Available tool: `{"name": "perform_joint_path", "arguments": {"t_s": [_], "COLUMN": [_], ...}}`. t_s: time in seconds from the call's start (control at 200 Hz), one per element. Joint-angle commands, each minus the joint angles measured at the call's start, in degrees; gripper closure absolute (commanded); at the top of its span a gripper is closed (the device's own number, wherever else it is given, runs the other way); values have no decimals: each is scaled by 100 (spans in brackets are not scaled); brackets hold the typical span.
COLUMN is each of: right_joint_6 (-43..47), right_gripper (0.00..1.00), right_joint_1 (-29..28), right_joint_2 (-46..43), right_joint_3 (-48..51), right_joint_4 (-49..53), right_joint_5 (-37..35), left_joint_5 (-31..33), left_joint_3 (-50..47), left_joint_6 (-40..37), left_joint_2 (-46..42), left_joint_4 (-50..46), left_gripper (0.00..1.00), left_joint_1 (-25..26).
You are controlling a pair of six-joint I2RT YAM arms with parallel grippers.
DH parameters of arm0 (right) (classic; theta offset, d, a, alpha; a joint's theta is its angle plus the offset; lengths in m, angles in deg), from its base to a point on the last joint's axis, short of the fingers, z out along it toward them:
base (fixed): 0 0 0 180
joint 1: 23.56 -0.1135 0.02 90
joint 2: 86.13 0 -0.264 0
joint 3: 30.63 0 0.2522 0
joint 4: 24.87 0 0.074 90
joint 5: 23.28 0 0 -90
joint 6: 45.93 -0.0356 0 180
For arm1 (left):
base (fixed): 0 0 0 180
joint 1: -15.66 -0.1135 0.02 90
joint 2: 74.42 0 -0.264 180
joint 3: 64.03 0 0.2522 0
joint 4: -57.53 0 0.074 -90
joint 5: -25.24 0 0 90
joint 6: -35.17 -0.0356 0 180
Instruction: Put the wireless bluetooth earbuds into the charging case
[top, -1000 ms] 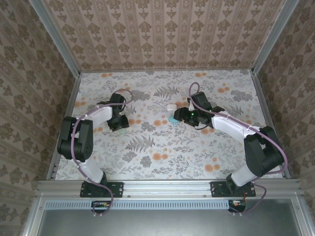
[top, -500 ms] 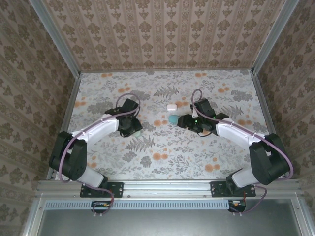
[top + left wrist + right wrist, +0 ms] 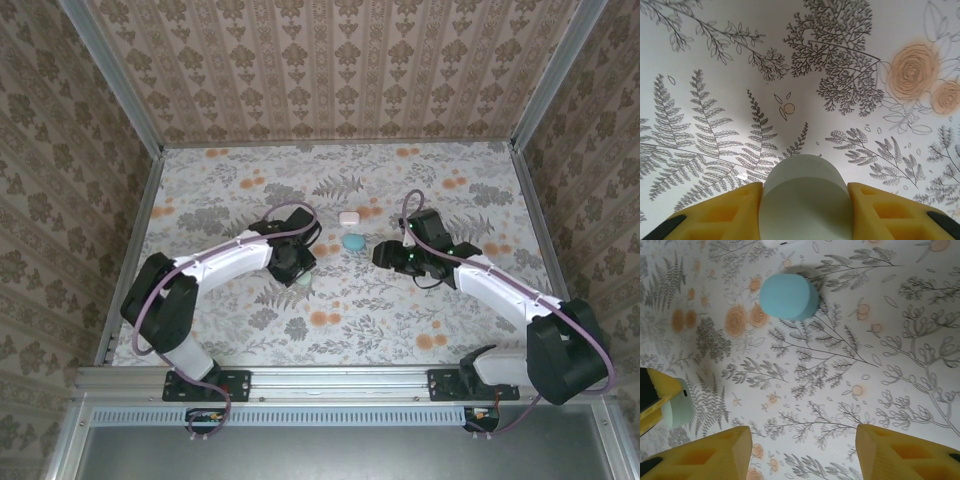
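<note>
Cases apart: left claw clamps pale case, right claw gapes near teal case.

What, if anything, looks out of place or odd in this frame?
There is more than one charging case. A light teal oval plastic case lies on the table, while the left gripper clamps the paler green case. The right gripper hangs open, empty.

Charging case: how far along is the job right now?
Done: the paler green case is picked up. In hand: the left gripper holds the paler green case in its jaws; the teal case lies on the table before the open right gripper. Left: seating both earbuds, then closing the case.
</note>
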Motion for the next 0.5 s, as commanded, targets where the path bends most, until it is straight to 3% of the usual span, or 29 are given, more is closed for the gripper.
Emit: {"name": "perform_joint_path", "arguments": {"t_s": [0.0,0.41,0.495], "right_joint_6": [95,-89,63], "right_gripper": [41,41,41], "right_joint_1": [24,-9,-151], "right_joint_2": [-235,-235,-214], "right_joint_3": [111,226,229], "right_joint_4": [136,-103,-308], "right_joint_5": [-154,76,176], "left_joint_5": [-85,-40,369], "left_joint_3": [95,162,218], "left_joint_6": [636,554,164], "left_joint_2": [239,451,152], "left_joint_4": [-237,-271,-383], "left_gripper": [56,41,37], "left_joint_1": [90,46,-6]}}
